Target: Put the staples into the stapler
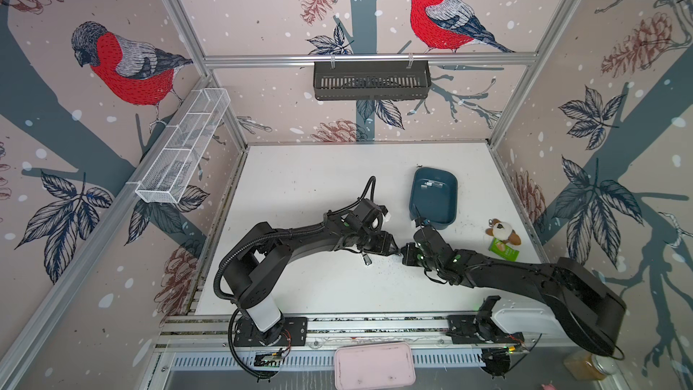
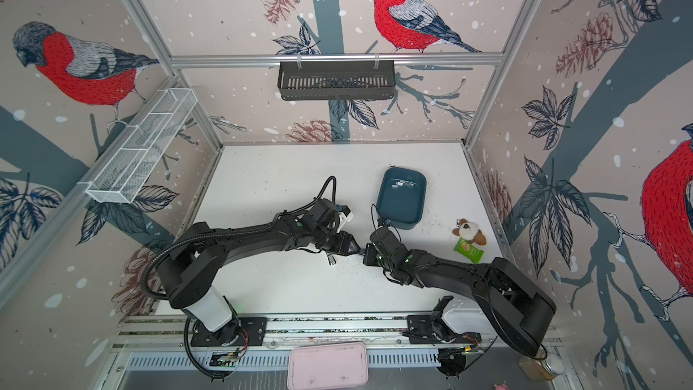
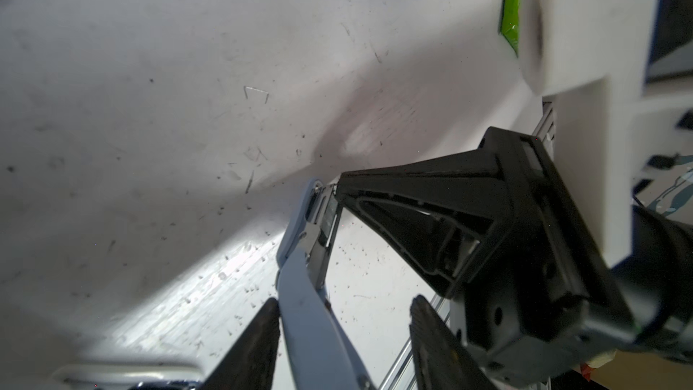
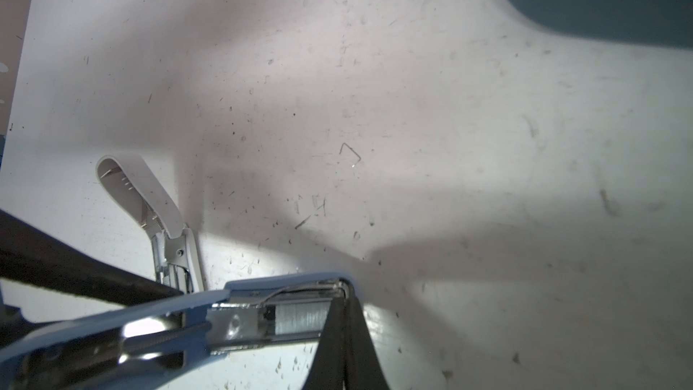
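**Right wrist view showing staples [image 4: 300,317] lying in the open stapler [image 4: 112,335]**

Right wrist view is looking along the pale blue stapler, which is lying close to the lens with its metal magazine [image 4: 232,326] exposed; a ridged silvery block of staples is sitting inside that magazine, near its front end; the white lid [image 4: 142,189] is standing swung back, away from the magazine. The right gripper [image 4: 347,294] is showing its two dark fingers pressed together, with their tips resting at the front end of the magazine, right beside the staples; whether anything is pinched between them cannot be told.

Left wrist view is showing the left gripper [image 3: 343,300] with its fingers standing apart on either side of the stapler [image 3: 311,313]; one finger [image 3: 255,343] is lying against the stapler's side, while a gap is showing between the stapler and the other finger. The right gripper [image 3: 339,181] is pointing its tip onto the front of the magazine.

A single loose staple [image 4: 350,153] is lying on the scuffed white tabletop [image 4: 487,144], apart from the stapler; it is appearing in the left wrist view too [image 3: 257,93].

In both top views the two arms are meeting near the middle of the tabletop [image 1: 318,189], the left gripper [image 1: 393,248] [image 2: 354,247] and the right gripper [image 1: 403,252] [image 2: 363,253] sitting tip to tip; part of the stapler [image 1: 366,259] [image 2: 330,259] is peeking out below the left gripper. A teal tray [image 1: 450,204] [image 2: 418,204] is sitting just behind the grippers; a plush toy [image 1: 502,232] and a green packet [image 1: 504,253] are lying off to the right.
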### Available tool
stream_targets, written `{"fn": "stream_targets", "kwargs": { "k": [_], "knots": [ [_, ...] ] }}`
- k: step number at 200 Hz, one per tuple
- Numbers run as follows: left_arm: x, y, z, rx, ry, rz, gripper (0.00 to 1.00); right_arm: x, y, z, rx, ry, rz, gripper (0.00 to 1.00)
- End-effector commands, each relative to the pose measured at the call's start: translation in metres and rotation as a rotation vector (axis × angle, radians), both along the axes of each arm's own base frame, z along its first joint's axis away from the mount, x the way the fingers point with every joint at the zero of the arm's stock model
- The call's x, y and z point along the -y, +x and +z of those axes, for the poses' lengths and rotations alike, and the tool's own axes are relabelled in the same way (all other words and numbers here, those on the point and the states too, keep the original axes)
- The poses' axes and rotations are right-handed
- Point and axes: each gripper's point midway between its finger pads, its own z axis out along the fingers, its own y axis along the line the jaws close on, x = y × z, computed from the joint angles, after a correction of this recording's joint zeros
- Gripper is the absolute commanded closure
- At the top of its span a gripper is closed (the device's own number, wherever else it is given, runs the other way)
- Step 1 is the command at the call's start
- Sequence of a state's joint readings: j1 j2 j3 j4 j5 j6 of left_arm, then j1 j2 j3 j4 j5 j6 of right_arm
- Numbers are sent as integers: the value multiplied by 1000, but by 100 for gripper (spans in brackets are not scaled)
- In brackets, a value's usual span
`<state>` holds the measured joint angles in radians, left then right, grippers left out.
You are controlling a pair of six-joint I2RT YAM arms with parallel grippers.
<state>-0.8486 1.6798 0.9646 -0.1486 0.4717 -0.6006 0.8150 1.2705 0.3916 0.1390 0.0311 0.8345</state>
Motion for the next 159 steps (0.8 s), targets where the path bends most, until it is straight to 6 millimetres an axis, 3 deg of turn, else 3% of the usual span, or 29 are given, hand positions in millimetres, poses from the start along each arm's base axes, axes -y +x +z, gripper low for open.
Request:
{"fn": "stream_targets", "kwargs": {
  "k": [1,95,159],
  "knots": [
    [-10,1,-4,15,60,17,42,1,5,1,24,-30,-8,94],
    [-22,-9,-12,-38,123,23,44,-2,6,-7,34,-136,-8,95],
    [-30,-7,-4,-52,96,51,46,-2,6,-10,45,-185,-11,96]
  ]
}}
